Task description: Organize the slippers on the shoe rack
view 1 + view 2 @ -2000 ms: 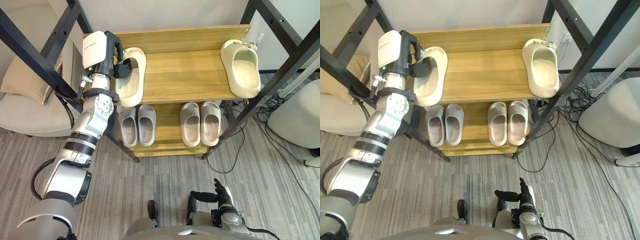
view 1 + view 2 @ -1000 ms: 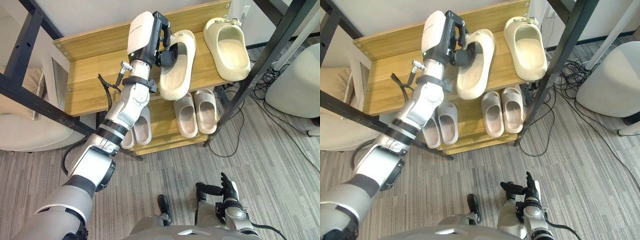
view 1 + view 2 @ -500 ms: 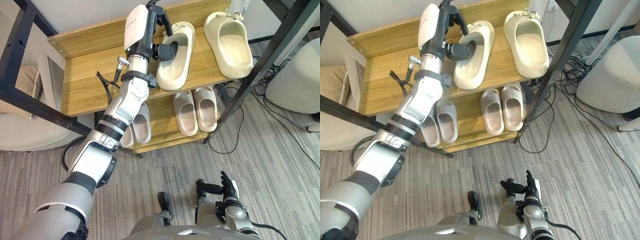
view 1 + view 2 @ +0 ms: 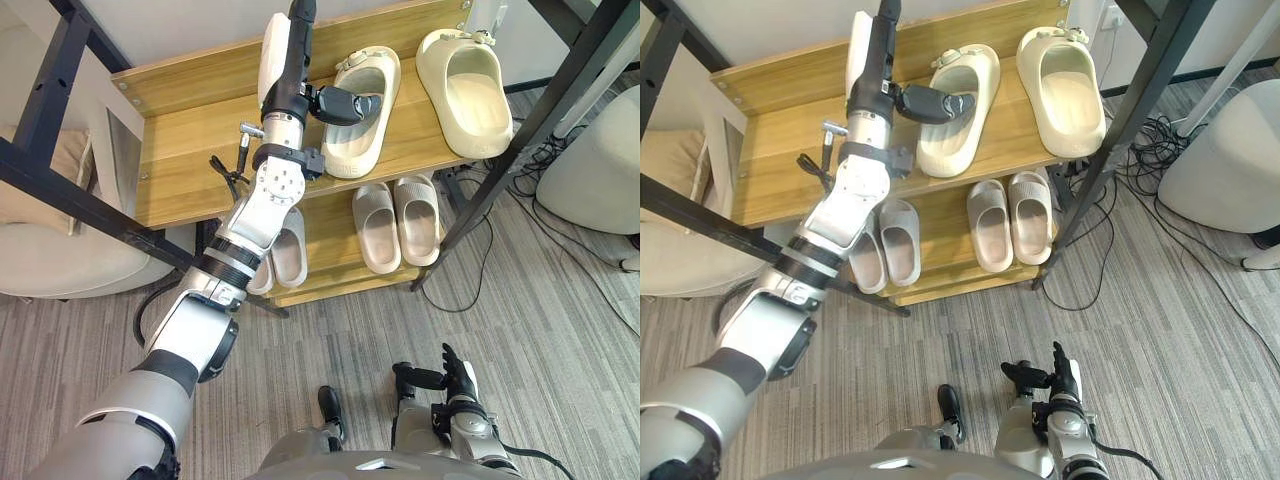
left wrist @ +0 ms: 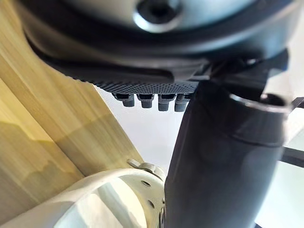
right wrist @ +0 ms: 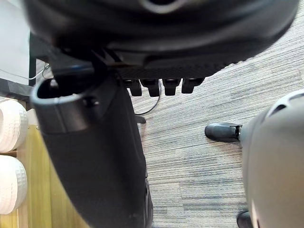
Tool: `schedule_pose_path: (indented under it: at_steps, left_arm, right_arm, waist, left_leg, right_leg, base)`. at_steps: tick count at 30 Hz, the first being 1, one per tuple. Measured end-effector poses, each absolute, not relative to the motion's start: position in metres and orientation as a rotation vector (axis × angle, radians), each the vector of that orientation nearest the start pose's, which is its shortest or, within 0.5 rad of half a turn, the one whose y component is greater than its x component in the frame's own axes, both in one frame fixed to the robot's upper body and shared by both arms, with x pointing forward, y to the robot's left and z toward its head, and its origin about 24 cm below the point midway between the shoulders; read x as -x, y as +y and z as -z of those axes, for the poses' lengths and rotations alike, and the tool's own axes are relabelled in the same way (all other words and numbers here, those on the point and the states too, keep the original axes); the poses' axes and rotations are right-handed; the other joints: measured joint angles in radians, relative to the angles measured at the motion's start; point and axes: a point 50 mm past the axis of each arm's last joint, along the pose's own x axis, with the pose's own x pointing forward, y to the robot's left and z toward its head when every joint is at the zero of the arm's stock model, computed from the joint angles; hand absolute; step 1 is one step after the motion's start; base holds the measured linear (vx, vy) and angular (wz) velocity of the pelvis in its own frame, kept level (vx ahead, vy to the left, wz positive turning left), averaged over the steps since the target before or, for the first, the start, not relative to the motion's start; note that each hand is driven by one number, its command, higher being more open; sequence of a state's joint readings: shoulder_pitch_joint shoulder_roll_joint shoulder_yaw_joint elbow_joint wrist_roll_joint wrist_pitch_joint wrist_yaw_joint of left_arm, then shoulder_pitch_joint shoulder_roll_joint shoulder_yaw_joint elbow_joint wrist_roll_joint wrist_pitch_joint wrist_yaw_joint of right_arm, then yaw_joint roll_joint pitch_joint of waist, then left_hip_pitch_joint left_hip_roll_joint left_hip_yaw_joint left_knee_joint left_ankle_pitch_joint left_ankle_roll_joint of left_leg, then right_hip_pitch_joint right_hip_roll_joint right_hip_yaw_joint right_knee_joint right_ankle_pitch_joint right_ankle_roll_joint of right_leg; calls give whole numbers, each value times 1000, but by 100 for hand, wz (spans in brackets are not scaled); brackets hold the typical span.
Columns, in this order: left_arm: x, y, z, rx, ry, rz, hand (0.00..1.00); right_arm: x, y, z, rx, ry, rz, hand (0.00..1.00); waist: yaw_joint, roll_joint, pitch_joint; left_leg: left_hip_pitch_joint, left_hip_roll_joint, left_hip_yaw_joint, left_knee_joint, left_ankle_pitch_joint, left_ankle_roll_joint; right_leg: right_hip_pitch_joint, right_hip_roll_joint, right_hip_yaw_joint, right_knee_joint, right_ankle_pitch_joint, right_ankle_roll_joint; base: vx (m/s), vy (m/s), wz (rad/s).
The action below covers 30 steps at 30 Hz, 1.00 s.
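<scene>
Right hand: the right hand point(image 4: 447, 378) hangs low in front of the shoe rack point(image 4: 190, 150), over the carpet point(image 4: 560, 330). Its fingers are relaxed and it holds nothing.
Lower shelf: the lower shelf point(image 4: 335, 240) of the shoe rack carries two pairs of grey slippers point(image 4: 397, 222). One pair is at the rack's right side. The other is at its left side, partly behind the left arm.
Top shelf: the top shelf point(image 4: 200, 120) carries both cream slippers at the rack's right end.
Task slipper: the cream slipper point(image 4: 365, 125) lies flat, sole down, on the top shelf. It sits at a slight angle, its far end leaning toward the rack's right post.
Left hand: the left hand point(image 4: 340, 103) reaches over the top shelf from the rack's middle. It has let go; its fingers point(image 4: 958, 101) are stretched out straight.
Hand to slipper: the fingers lie across the slipper's opening, and the thumb point(image 5: 223, 161) points down beside its rim. Contact cannot be told.
Second slipper: the second cream slipper point(image 4: 465, 80) lies just beside the first, against the rack's right post. The two are apart.
Change, 2.0 s: the slipper was then at the rack's left end, in the hand.
Change, 1.0 s: it was then held tilted near the shelf's front edge.
Change, 0.5 s: it was already down, with the hand still closed on it; the hand has since released.
</scene>
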State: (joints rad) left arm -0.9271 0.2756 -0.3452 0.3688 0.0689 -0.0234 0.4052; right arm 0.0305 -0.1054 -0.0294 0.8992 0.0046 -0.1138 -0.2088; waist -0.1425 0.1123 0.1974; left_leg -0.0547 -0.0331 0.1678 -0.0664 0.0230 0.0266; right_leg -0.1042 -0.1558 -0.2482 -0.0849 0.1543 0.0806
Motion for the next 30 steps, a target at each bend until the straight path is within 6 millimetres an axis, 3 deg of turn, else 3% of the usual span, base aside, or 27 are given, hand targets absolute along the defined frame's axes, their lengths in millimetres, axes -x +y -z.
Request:
schedule_pose_path:
  at_steps: [8, 13, 24, 30]
  left_arm:
    - [-352, 82, -245, -249, -689, 18, 100]
    - [-342, 84, -237, -172, -685, 38, 100]
    - [-325, 98, -188, 293, -474, 88, 100]
    - [-318, 94, -160, 364, -367, 131, 100]
  right_arm:
    - [-151, -203, 132, 172, 822, 268, 100]
    - [-151, -203, 133, 178, 835, 260, 100]
    - [-149, -201, 136, 213, 872, 218, 100]
    - [-150, -197, 137, 234, 882, 185, 100]
  waist:
    - [20, 2, 1]
    - [27, 2, 0]
    - [60, 2, -3]
    - [64, -5, -6]
  left_leg:
    - [4, -4, -22, 0, 4, 5]
    - [5, -7, -32, 0, 6, 7]
    - [15, -9, -45, 3, 8, 8]
    - [16, -8, -51, 2, 10, 7]
  right_leg:
    - [14, -5, -23, 0, -2, 2]
    - [20, -9, -32, 0, -2, 2]
    - [39, -12, -48, 0, -3, 4]
    - [42, -10, -57, 0, -3, 4]
  base:
    - [-12, 7, 8]
    - [-4, 11, 6]
    - [-8, 6, 3]
    - [-3, 2, 2]
